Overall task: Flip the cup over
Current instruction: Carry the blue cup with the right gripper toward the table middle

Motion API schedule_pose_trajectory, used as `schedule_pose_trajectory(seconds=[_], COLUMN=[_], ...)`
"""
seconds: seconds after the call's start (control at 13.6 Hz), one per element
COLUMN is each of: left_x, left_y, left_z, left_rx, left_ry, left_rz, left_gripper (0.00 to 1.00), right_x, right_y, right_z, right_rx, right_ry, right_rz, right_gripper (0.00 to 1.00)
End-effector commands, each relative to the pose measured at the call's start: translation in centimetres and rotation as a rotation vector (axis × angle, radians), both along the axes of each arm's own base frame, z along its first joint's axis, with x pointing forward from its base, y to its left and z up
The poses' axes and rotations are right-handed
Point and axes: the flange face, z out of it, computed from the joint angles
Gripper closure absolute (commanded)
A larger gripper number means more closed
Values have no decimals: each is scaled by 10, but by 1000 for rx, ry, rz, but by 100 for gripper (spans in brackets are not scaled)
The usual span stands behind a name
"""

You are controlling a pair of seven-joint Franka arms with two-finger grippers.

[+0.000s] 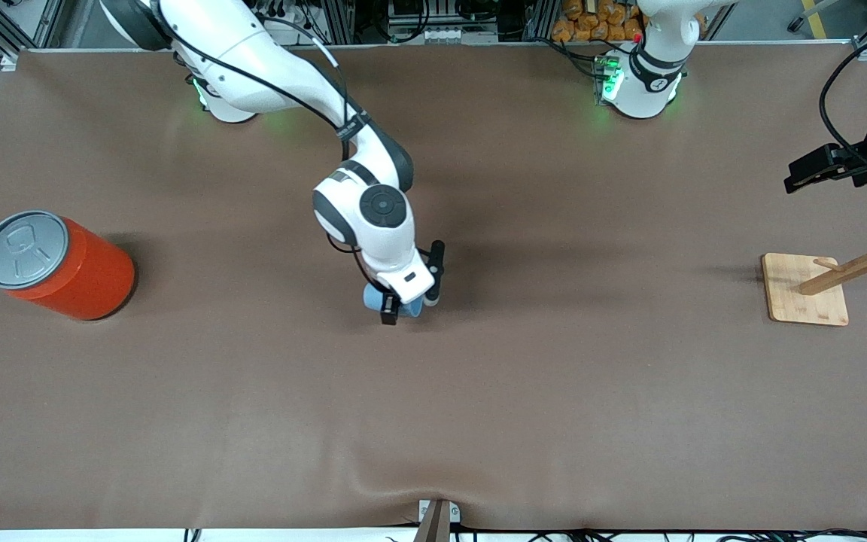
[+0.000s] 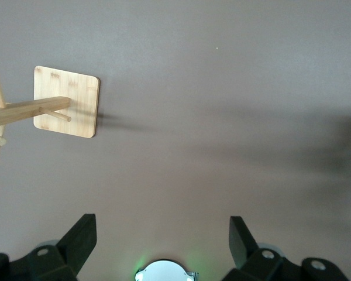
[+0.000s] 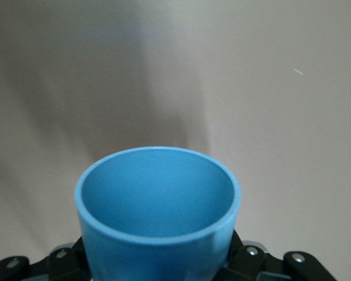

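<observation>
The small light-blue cup (image 1: pixel 370 297) is in the middle of the table, mostly hidden under my right hand. My right gripper (image 1: pixel 406 308) is shut on it, one finger on each side of the cup. In the right wrist view the cup (image 3: pixel 158 234) fills the space between the jaws, and its open mouth with the darker blue inside faces the wrist camera. I cannot tell whether the cup touches the table. My left gripper (image 1: pixel 810 170) is open and empty, and waits in the air over the left arm's end of the table; it also shows in the left wrist view (image 2: pixel 162 225).
A large orange can with a grey lid (image 1: pixel 65 263) stands at the right arm's end of the table. A wooden peg rack on a square base (image 1: pixel 806 290) stands at the left arm's end, below my left gripper; its base shows in the left wrist view (image 2: pixel 67 99).
</observation>
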Motion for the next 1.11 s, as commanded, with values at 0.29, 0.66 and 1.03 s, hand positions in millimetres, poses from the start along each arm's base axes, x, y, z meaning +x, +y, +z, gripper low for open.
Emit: schedule_pose_trajectory(seconds=[0.29, 0.66, 1.03], left_x=[2, 2, 2], left_y=[3, 3, 3], left_z=[6, 6, 6], left_rx=[9, 9, 10], left_ry=[-21, -24, -24], left_rz=[-17, -17, -17], left_gripper=[0, 0, 0], right_x=[-1, 3, -11], right_y=[13, 17, 23], right_z=[-43, -2, 70], right_rx=[-51, -66, 29], right_ry=[-76, -66, 42], right_rz=[125, 151, 39], right_gripper=[0, 0, 0])
